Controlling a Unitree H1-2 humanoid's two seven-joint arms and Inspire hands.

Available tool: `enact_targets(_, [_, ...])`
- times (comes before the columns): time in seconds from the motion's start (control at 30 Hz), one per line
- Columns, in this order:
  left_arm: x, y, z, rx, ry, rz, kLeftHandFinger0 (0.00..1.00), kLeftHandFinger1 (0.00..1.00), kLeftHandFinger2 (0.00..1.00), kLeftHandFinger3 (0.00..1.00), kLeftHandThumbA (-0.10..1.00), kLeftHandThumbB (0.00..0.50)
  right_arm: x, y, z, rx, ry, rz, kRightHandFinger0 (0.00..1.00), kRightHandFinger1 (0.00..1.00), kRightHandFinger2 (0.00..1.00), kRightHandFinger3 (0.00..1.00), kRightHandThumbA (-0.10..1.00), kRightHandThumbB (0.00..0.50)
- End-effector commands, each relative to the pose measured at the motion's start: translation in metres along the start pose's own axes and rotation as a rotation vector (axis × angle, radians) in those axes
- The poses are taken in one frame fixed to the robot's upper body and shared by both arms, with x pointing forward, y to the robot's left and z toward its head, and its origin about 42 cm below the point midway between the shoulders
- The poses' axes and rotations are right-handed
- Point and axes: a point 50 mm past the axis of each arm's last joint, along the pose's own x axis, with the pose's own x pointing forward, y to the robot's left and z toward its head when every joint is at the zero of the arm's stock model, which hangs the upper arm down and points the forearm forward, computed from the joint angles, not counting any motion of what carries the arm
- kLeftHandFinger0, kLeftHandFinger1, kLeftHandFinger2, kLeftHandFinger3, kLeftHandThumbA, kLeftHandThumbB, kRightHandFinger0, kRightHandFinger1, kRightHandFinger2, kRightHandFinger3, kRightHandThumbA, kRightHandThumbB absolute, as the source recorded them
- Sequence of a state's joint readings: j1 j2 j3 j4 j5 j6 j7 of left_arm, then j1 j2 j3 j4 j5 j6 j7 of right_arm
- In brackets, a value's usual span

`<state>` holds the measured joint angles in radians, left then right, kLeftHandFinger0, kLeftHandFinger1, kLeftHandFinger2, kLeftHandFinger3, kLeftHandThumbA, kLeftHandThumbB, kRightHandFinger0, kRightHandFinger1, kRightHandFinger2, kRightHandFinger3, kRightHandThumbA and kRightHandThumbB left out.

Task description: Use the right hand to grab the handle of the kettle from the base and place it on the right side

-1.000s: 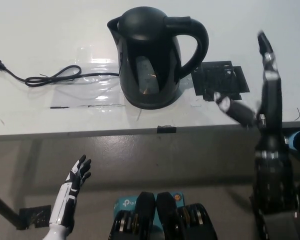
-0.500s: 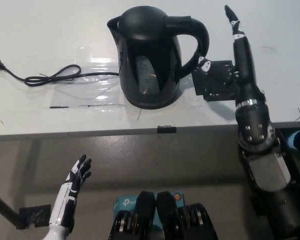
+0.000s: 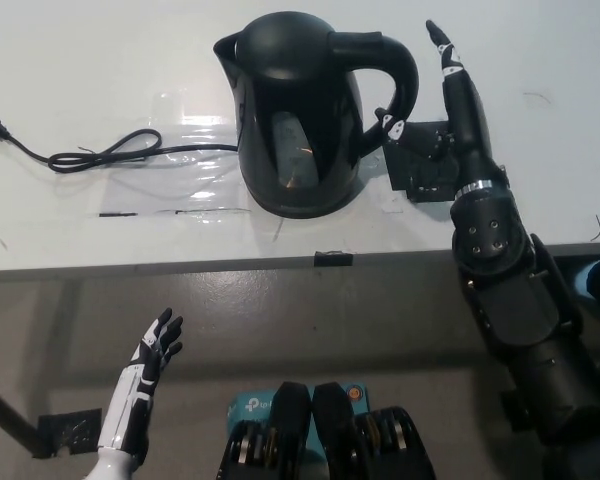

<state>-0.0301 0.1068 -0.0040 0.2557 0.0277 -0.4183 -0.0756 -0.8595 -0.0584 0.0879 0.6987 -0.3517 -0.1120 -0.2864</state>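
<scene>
Black right hand (image 3: 448, 105) open, fingers spread just right of curved handle (image 3: 395, 85) of glossy black plastic kettle (image 3: 300, 115) upright on white surface (image 3: 100, 80); white left hand (image 3: 152, 355) open, resting lower left.

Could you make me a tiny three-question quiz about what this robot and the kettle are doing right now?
1. True or false: the black right robot hand has already closed around the handle of the kettle.
2. Which robot hand hangs below the edge of the table? A) the white left robot hand B) the black right one C) both
3. Fill in: the cord lies on the table to the ______ of the kettle in the picture.

Key: 1. False: it is open, beside the handle, on its right. 2. A. 3. Left.
</scene>
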Motion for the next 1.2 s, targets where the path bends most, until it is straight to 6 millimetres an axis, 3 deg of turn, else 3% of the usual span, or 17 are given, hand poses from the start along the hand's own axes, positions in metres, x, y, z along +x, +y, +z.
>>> enact_targets(0.0, [0.005,0.003,0.008,0.016,-0.062,-0.012,1.0,1.0,1.0,1.0,1.0,0.5,0.027,-0.007,0.041,-0.002,-0.13,-0.049,1.0,1.0,1.0,1.0,0.78,0.239])
enact_targets(0.4, [0.006,0.004,0.007,0.02,-0.063,-0.013,0.99,1.0,1.0,1.0,1.0,0.5,0.05,-0.007,0.061,-0.016,-0.147,-0.054,1.0,1.0,1.0,1.0,0.79,0.228])
enact_targets(0.5, [0.004,0.004,0.006,0.009,-0.059,-0.01,0.99,1.0,1.0,1.0,1.0,0.5,0.055,-0.003,0.063,-0.028,-0.141,-0.043,1.0,1.0,1.0,1.0,0.73,0.217])
enact_targets(0.7, [0.005,0.003,0.009,0.011,-0.068,-0.011,1.0,1.0,1.0,1.0,1.0,0.5,0.064,-0.002,0.063,-0.014,-0.13,-0.047,1.0,1.0,1.0,1.0,0.58,0.219])
enact_targets(0.77, [0.005,0.003,0.01,0.002,-0.066,-0.012,1.0,1.0,1.0,1.0,1.0,0.5,0.072,-0.003,0.065,-0.019,-0.128,-0.054,1.0,1.0,1.0,1.0,0.37,0.23])
enact_targets(0.9, [0.006,0.003,0.012,-0.005,-0.055,-0.011,1.0,1.0,1.0,1.0,1.0,0.5,0.083,-0.007,0.063,-0.072,-0.097,-0.044,1.0,1.0,1.0,1.0,0.19,0.286])
enact_targets(1.0, [0.006,0.004,0.013,-0.001,-0.056,-0.009,1.0,1.0,1.0,1.0,1.0,0.5,0.086,-0.009,0.061,-0.09,-0.086,-0.036,1.0,1.0,1.0,1.0,0.14,0.317])
enact_targets(1.07, [0.006,0.004,0.014,-0.002,-0.058,-0.007,1.0,1.0,1.0,1.0,1.0,0.5,0.089,-0.01,0.064,-0.094,-0.092,-0.049,0.86,0.94,1.0,1.0,0.1,0.321])
enact_targets(1.1, [0.006,0.004,0.014,-0.001,-0.061,-0.007,1.0,1.0,1.0,1.0,1.0,0.5,0.09,-0.01,0.068,-0.092,-0.097,-0.088,0.45,0.59,0.78,0.75,0.0,0.302])
enact_targets(1.13, [0.006,0.004,0.014,0.002,-0.065,-0.007,1.0,1.0,1.0,1.0,1.0,0.5,0.091,-0.01,0.072,-0.111,-0.12,-0.13,0.23,0.35,0.5,0.47,-0.08,0.26])
enact_targets(1.17, [0.006,0.003,0.013,0.004,-0.064,-0.005,1.0,1.0,1.0,1.0,1.0,0.5,0.091,-0.01,0.075,-0.13,-0.137,-0.167,0.02,0.13,0.35,0.39,-0.1,0.212])
